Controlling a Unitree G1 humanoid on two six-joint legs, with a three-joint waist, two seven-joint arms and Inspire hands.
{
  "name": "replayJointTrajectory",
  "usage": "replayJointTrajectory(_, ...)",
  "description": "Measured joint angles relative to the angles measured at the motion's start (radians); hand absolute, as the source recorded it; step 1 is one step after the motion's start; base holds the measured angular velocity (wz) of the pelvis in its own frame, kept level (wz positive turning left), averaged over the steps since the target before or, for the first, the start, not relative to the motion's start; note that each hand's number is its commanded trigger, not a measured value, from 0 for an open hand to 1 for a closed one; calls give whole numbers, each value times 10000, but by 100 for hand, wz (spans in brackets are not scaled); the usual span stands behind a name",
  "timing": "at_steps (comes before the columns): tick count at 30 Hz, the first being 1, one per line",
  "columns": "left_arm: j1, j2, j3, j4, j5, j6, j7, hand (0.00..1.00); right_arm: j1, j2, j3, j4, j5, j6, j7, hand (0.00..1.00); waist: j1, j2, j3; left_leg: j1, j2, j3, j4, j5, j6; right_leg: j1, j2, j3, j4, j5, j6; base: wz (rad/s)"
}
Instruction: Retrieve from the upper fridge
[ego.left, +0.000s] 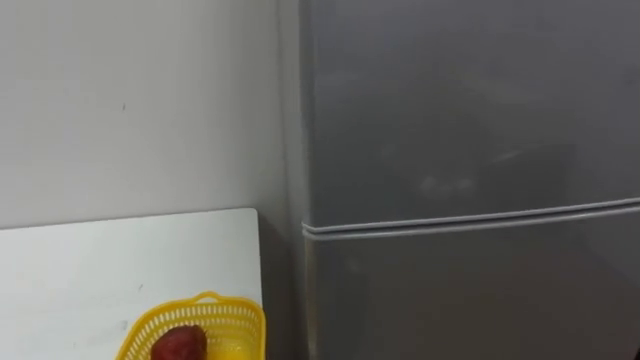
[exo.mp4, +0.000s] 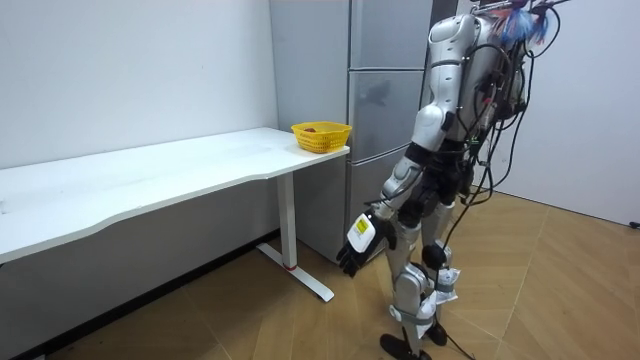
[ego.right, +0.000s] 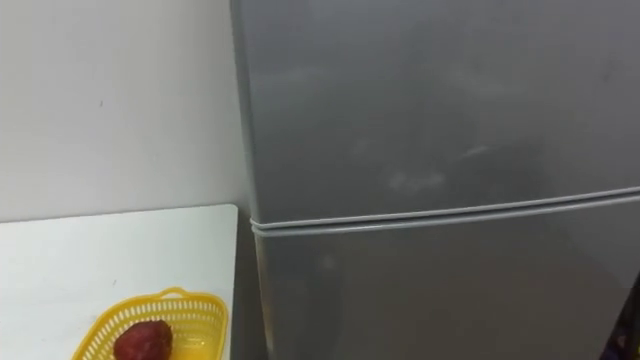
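Evidently nothing is yet retrieved: the tall grey metal fridge (ego.left: 470, 270) is faced with its upper door (ego.left: 460, 100) closed, the wanted item presumably hidden inside, beside the white worktop (ego.left: 100, 270) and yellow plastic basket (ego.left: 240, 322), and the left hand (exo.mp4: 350, 255) is hung low, fully open.

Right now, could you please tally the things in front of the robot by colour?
Grey: 1, the fridge
White: 1, the table
Yellow: 1, the basket on the table
Red: 1, the red item in the basket
Total: 4
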Motion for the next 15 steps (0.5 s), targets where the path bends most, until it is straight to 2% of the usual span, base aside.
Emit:
replayJointTrajectory(2, -46, -75, -14, 25, 0, 14, -4, 0, 0, 203, 278, 483, 54, 17, 105, 0, 17, -16, 4, -20, -1, -3, 1, 6, -7, -16, 2, -2, -13, -4, -8, 0)
replayJointTrajectory(5, 8, -186, -19, 17, 4, 114, -24, 0, -20, 294, 501, 1385, 423, 112, 530, 0, 89, -23, 4, -29, -29, -2, -7, 6, -6, -21, -11, 27, -11, -2, -19, 1)
replayJointTrajectory(10, 108, -220, -15, -48, -2, 278, -85, 0, -328, 393, 884, 3016, 1725, 315, 1057, 0, 113, -47, 12, 108, -77, -35, -84, 4, 0, 12, -24, 115, -20, -24, 9, -3)
replayJointTrajectory(15, 199, -246, -8, -183, -7, 298, -80, 0, -453, 483, 1032, 4933, 1973, 587, 1666, 0, 66, -62, 26, 126, -87, -43, -80, 2, 3, 88, -54, 91, -64, -47, 39, 2)
